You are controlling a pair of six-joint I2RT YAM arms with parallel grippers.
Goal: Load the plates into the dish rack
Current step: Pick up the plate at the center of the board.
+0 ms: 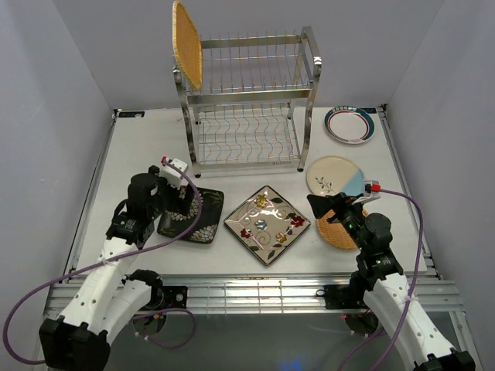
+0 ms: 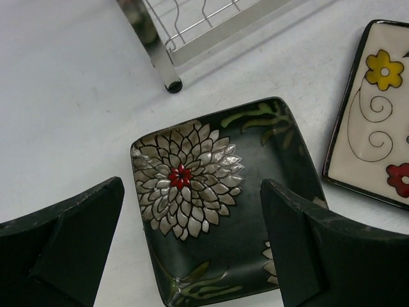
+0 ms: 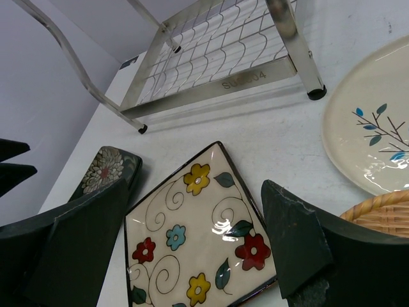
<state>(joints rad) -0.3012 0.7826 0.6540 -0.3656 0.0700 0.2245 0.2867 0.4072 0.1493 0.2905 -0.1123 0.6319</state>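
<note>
Left end effector [image 2: 192, 188] agape above glossy white-flowered black square plate [image 2: 255, 147]; right end effector [image 3: 193, 188] agape.

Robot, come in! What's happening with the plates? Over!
Left gripper open over black plate. Right gripper open, empty. One woven plate in dish rack. Nothing blocking.

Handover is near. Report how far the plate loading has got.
Done: one woven plate stands in the dish rack, top tier. In hand: nothing; the left gripper hangs open over the black flowered plate, the right gripper open too. Left: that plate, the cream floral square, the cream-blue round, the teal-rimmed round, the second woven plate.
</note>
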